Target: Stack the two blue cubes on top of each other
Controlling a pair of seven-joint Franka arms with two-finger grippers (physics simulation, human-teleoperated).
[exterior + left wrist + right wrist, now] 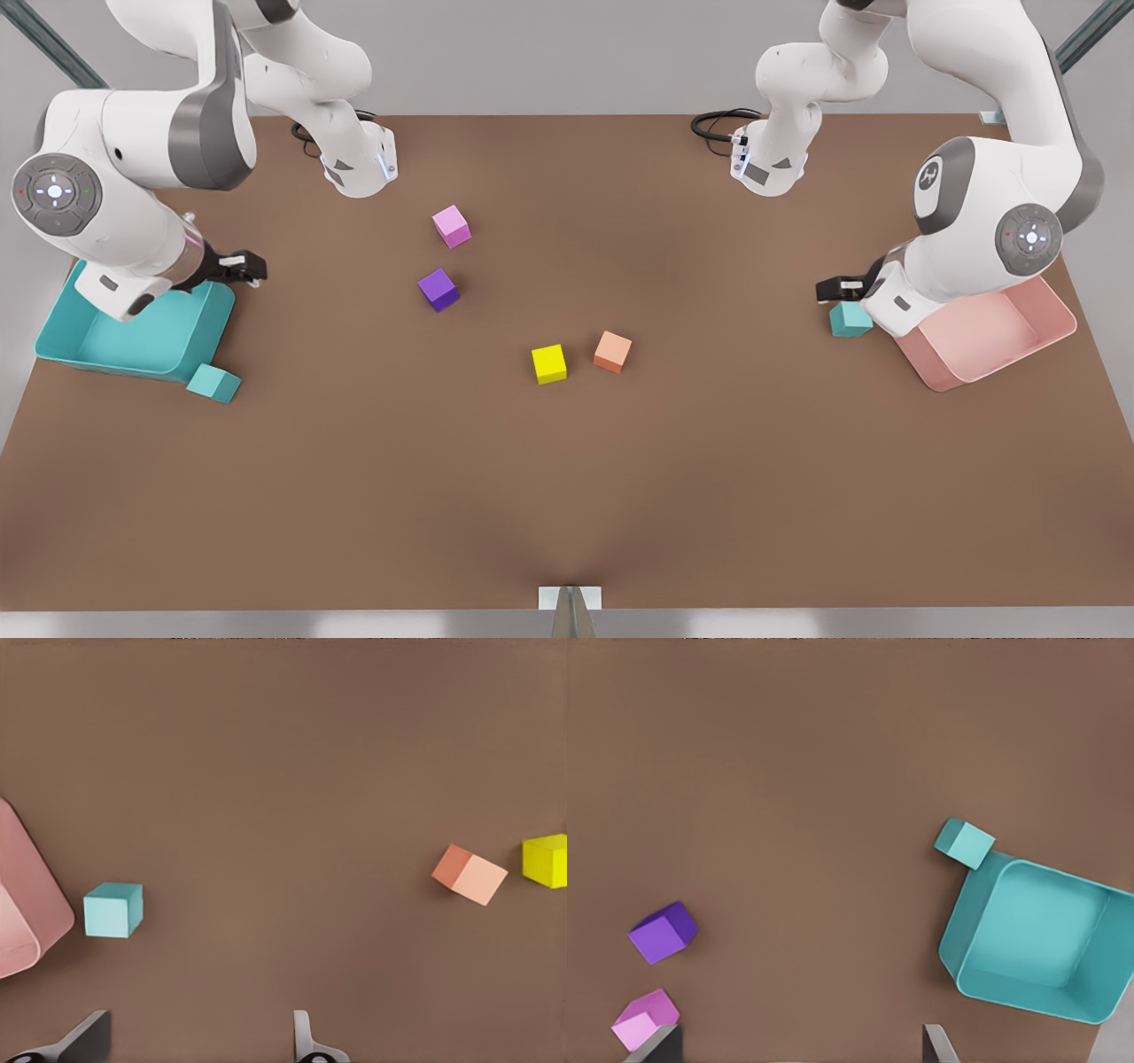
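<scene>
On the brown surface (567,496), the two blue cubes lay far apart. One blue cube (213,383) sat at the lower left of the front view, touching the corner of the teal bin (62,341); the other blue cube (850,319) sat at the right of the front view, just beside the pink bin (1054,323).

The left gripper (837,289) hung at the front view's right, just above that second cube (112,910) with its fingers (306,1041) spread wide, grasping nothing. The right gripper (248,268) hung at the front view's left, over the teal bin's (970,974) edge, its fingers (935,1043) also released and empty, with the first cube (965,842) well clear of them.

In the middle of the front view stood a yellow cube (549,364) and an orange cube (612,352) near each other, and further up a purple cube (438,290) with a pink cube (452,226) just above it.
</scene>
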